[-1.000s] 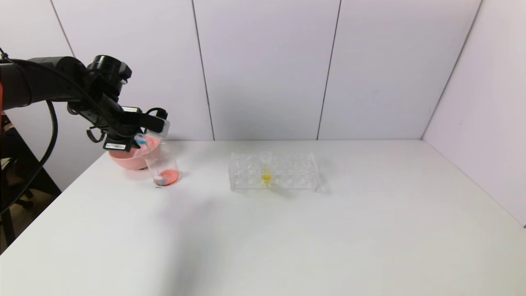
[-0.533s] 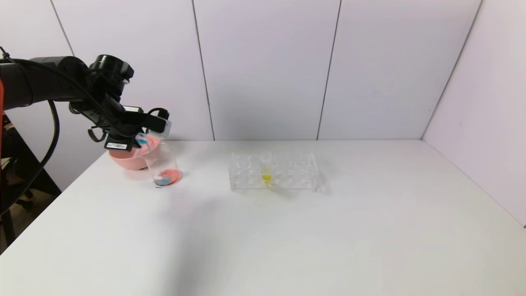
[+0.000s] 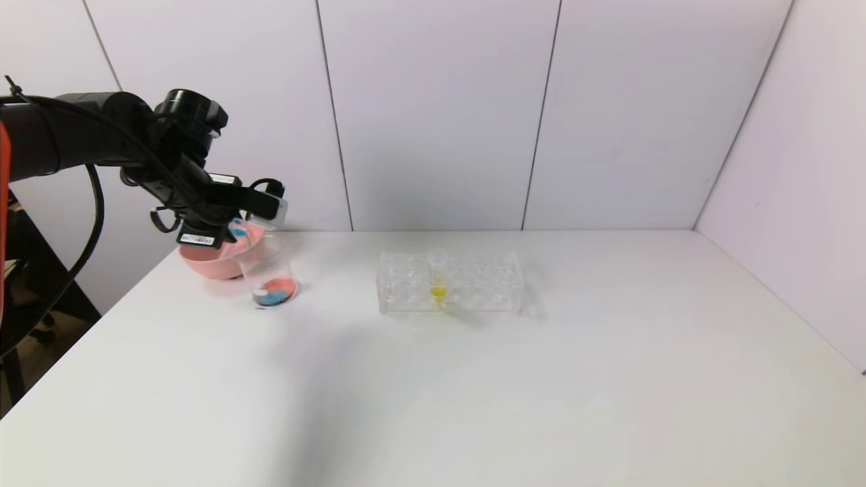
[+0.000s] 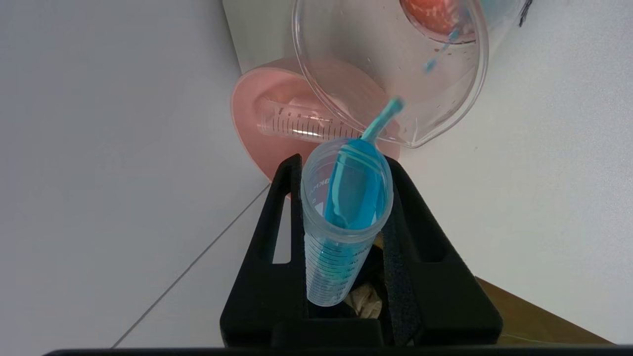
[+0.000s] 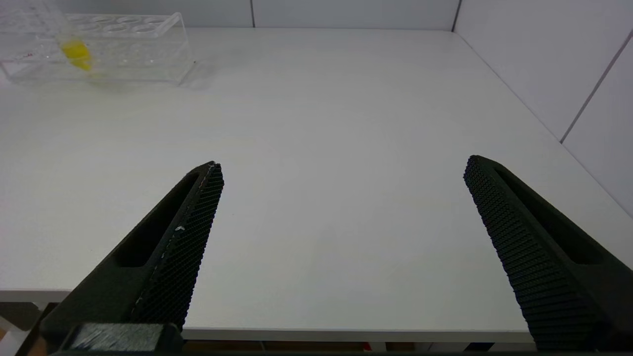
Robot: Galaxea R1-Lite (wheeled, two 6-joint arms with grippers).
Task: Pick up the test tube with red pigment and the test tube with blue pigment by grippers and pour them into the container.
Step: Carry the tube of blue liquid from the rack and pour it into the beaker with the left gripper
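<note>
My left gripper point(image 3: 238, 228) point(image 4: 346, 160) is shut on the test tube with blue pigment point(image 4: 341, 217) point(image 3: 237, 233), tipped mouth-down over the container. A thin blue stream point(image 4: 383, 118) runs from the tube's mouth into the clear beaker point(image 3: 270, 260) point(image 4: 445, 113). Red-orange and blue liquid lie in the beaker's bottom point(image 3: 276, 292). No tube with red liquid shows; an empty graduated tube point(image 4: 306, 126) lies in the pink bowl. My right gripper point(image 5: 341, 168) is open and empty above the table's near edge, out of the head view.
The pink bowl point(image 3: 203, 264) point(image 4: 252, 109) stands just behind the beaker at the table's far left. The clear tube rack point(image 3: 473, 284) point(image 5: 143, 49) stands mid-table and holds a tube with yellow liquid point(image 3: 438, 281) point(image 5: 76, 53). Walls close the back and right.
Blue liquid has gathered on the red liquid in the beaker's bottom. My left gripper has shifted slightly right and tipped the tube further.
</note>
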